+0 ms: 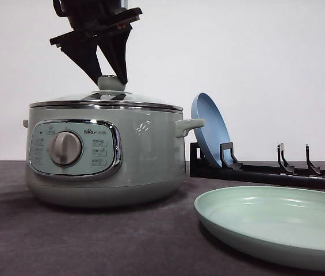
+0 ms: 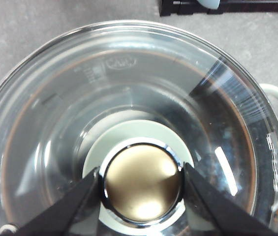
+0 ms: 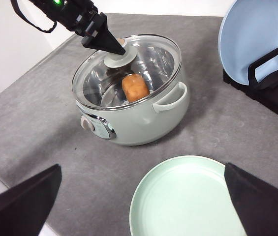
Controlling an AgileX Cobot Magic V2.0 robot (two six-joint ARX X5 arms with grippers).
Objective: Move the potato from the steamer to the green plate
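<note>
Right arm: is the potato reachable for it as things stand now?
Probably not. The potato sits inside the steamer under the glass lid, which is on. The left gripper grips the lid knob; the right gripper hangs open above the green plate.

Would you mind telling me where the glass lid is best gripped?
By its round knob, from straight above. The lid lies flat on the steamer and its dome gives no hold; the knob stands up at the centre, and the left gripper already brackets it, fingers on either side.
</note>
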